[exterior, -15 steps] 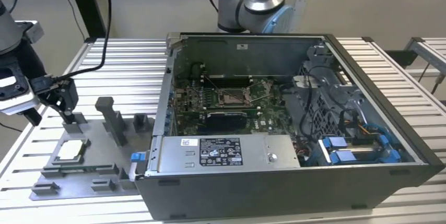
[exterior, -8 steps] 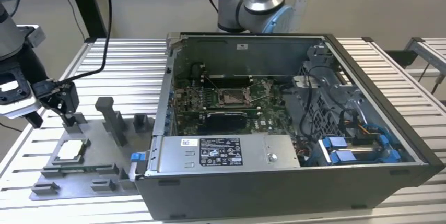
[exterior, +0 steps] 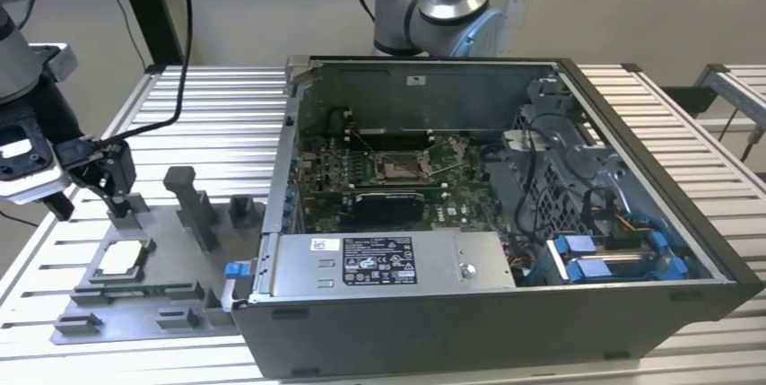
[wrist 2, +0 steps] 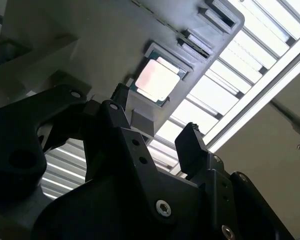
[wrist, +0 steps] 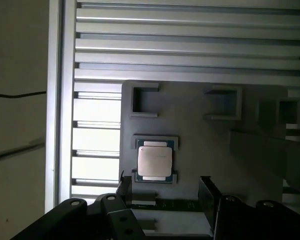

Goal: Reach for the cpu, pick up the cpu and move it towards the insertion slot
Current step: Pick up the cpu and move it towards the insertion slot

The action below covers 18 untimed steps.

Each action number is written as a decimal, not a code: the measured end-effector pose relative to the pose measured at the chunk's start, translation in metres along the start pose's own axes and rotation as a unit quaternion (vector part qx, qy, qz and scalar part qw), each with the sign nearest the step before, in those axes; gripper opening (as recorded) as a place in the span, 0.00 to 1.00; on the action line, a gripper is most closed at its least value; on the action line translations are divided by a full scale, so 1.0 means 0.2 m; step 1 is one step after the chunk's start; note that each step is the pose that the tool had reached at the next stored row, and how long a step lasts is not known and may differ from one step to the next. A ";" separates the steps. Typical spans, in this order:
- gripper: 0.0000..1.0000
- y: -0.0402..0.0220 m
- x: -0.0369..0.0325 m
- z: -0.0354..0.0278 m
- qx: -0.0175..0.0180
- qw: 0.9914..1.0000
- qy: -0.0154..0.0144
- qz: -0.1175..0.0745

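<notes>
The cpu (exterior: 124,258) is a small silvery square chip lying flat in a recess of the grey fixture plate (exterior: 168,300), at the exterior view's left. My gripper (exterior: 86,201) hangs open just above and behind it, with nothing between its black fingers. Both wrist views show the cpu (wrist 2: 157,80) (wrist: 155,161) a short way beyond the fingertips (wrist 2: 192,145) (wrist: 207,192), apart from them. The insertion slot (exterior: 399,167), a square socket with a shiny metal frame, sits on the green board inside the open computer case.
The open computer case (exterior: 670,250) fills the middle and the exterior view's right of the slatted aluminium table (exterior: 215,102). Grey upright blocks (exterior: 192,205) stand on the fixture plate between the gripper and the case. A second arm's base (exterior: 437,8) stands behind the case.
</notes>
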State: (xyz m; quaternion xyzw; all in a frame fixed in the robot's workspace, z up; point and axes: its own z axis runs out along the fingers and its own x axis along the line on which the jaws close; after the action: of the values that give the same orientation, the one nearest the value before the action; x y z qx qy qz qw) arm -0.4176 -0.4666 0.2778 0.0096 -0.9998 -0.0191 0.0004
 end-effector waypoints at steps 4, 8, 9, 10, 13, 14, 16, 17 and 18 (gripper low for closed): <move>1.00 0.000 0.000 0.007 0.000 1.000 0.000 0.000; 1.00 -0.001 0.000 0.018 0.000 1.000 0.000 0.000; 1.00 -0.001 0.000 0.021 0.000 1.000 0.000 0.000; 1.00 -0.001 0.000 0.024 0.000 1.000 0.000 0.000; 1.00 -0.001 0.000 0.032 0.000 1.000 0.000 0.000; 1.00 -0.001 0.000 0.035 0.000 1.000 0.000 0.000; 1.00 -0.002 0.001 0.041 0.000 1.000 0.000 0.000; 1.00 -0.002 0.001 0.044 0.000 1.000 0.000 0.000; 1.00 -0.002 0.001 0.047 0.000 1.000 0.000 0.000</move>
State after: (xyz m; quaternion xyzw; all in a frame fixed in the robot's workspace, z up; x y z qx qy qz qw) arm -0.4178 -0.4666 0.2683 0.0096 -0.9998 -0.0191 0.0004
